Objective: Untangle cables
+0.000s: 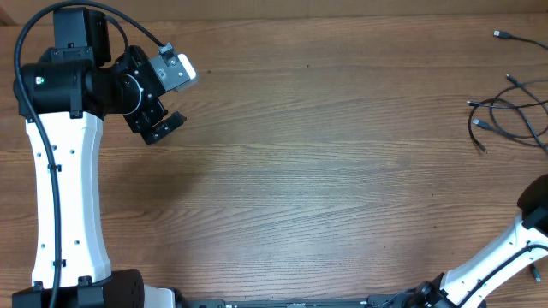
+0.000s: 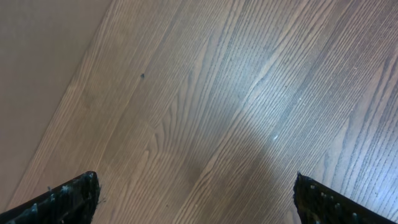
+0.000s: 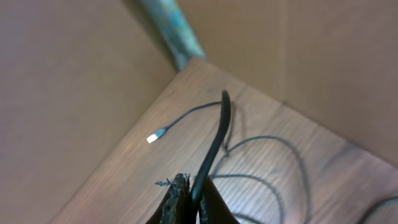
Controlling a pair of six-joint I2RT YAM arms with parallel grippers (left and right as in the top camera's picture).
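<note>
Right pincer [image 3: 189, 190] is clamped tight on a cable [image 3: 216, 137], and that black cable rises out of the closed tips and arcs up ahead of them. Just beyond and below lie the other cables [image 3: 272, 138], thin loops on the table [image 3: 124, 180], with a white-tipped plug [image 3: 153, 138] off to the pincer's left. Past them the table's corner [image 3: 200, 62] comes close, a grey-blue pole [image 3: 169, 28] stands behind it, and brown wall closes both sides: tight quarters ahead. Over to the left pincer [image 2: 196, 193]: jaws spread wide, only bare wood showing between them, the table's edge running past on its left. From overhead it hangs well apart from the cables, broad open board between.
</note>
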